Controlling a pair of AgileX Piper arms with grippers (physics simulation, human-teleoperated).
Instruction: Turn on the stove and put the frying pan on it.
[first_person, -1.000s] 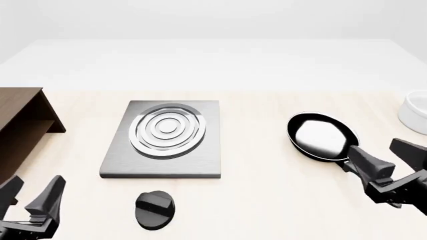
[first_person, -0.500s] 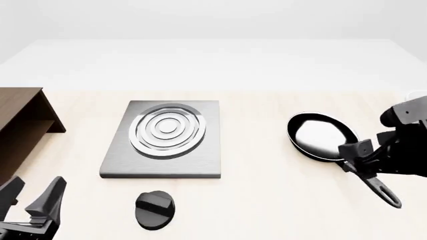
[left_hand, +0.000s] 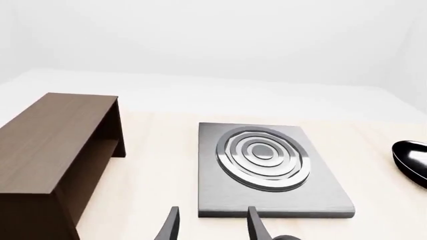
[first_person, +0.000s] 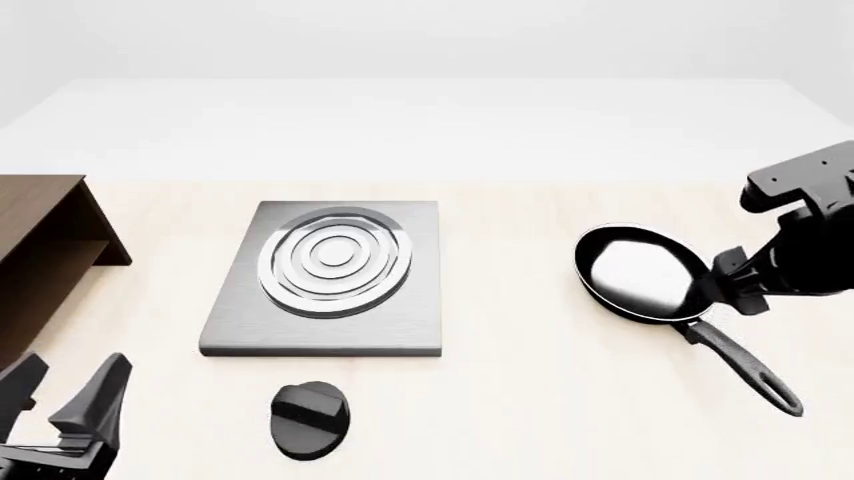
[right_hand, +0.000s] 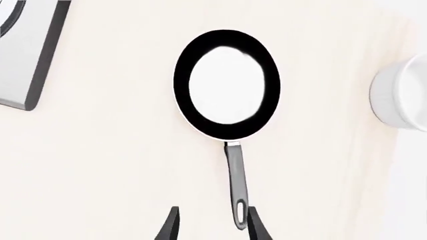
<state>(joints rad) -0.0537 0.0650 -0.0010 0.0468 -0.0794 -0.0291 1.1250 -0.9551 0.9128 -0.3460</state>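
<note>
The grey stove (first_person: 327, 275) with silver burner rings lies left of centre, and its round black knob (first_person: 310, 418) sits apart on the table just in front of it. To the right rests the black frying pan (first_person: 641, 272), its long handle (first_person: 747, 370) pointing toward the front right. My right gripper (first_person: 743, 283) hangs open above the pan's handle side, pointing down. In the right wrist view the frying pan (right_hand: 227, 85) lies below, and the loop end of the handle (right_hand: 239, 217) shows near one fingertip of the right gripper (right_hand: 212, 227). My left gripper (first_person: 60, 395) stands open and empty at the front left.
A dark brown wooden shelf (first_person: 40, 250) stands at the left edge, also seen in the left wrist view as the shelf (left_hand: 53, 150) beside the stove (left_hand: 267, 165). A white bowl (right_hand: 403, 95) sits right of the pan. The left gripper (left_hand: 212, 230) faces the stove's near edge.
My right arm has lifted from low beside the pan handle and swung back, so it now hangs over the pan's right side. The pan, stove, knob and left arm have not moved.
</note>
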